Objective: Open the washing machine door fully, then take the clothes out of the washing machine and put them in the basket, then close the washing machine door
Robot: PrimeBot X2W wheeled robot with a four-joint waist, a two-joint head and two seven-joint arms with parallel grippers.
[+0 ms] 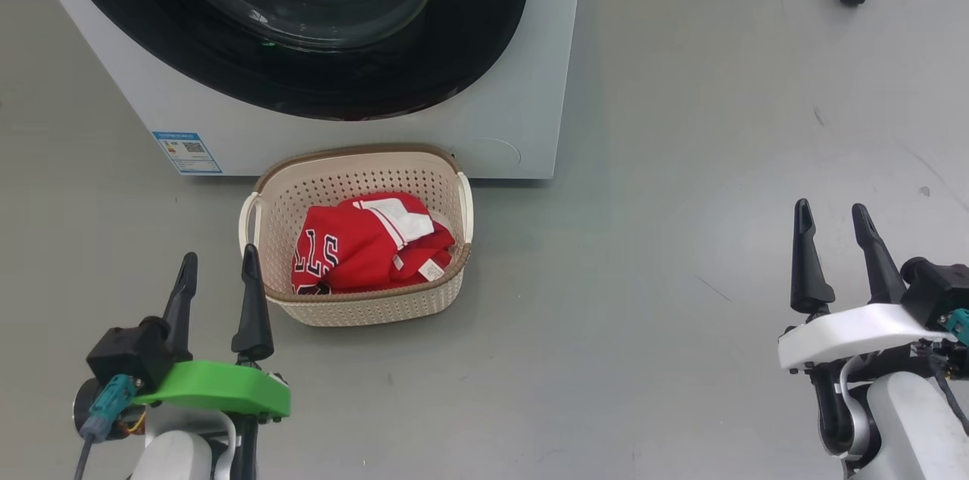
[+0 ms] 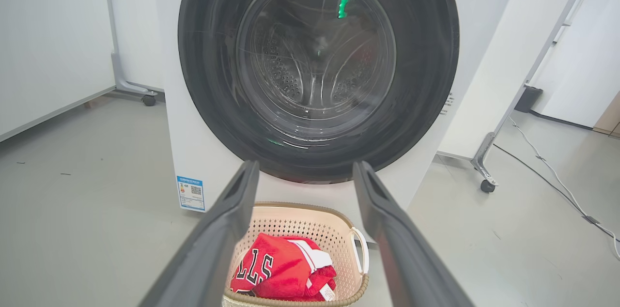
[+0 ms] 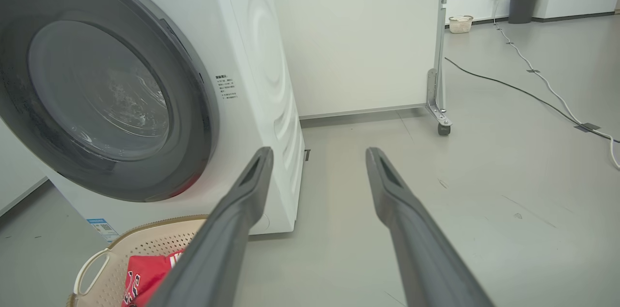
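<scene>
The washing machine door [image 1: 318, 18] is shut, its black rim lying flat against the white front of the washing machine [image 1: 522, 109]. Through the glass bowl I see the steel drum [image 2: 290, 79]; I can make out no cloth in it. The clothes [image 1: 363, 245] lie in a red heap in the basket [image 1: 378, 310], with white trim, a small label and black-and-white letters showing on top. The basket stands on the floor [image 1: 643, 275] just in front of the washer's bottom edge, under the door and about midway between the machine's right corner and its left. A blue label [image 1: 187, 152] sits low on the washer's front, near its left corner.

My left gripper [image 1: 219, 254] hovers just beside the basket's left near corner, fingers apart and nothing between them. In the left wrist view those fingers frame the basket, with the door above it. My right gripper [image 1: 830, 207] hangs well apart from the basket over bare floor to the right, and its fingers too are spread with nothing held.

Farther out, past the washer's right side, a white panel [image 3: 358, 31] stands on a leg with a caster [image 3: 443, 128], and a cable [image 3: 533, 89] runs across the floor.
</scene>
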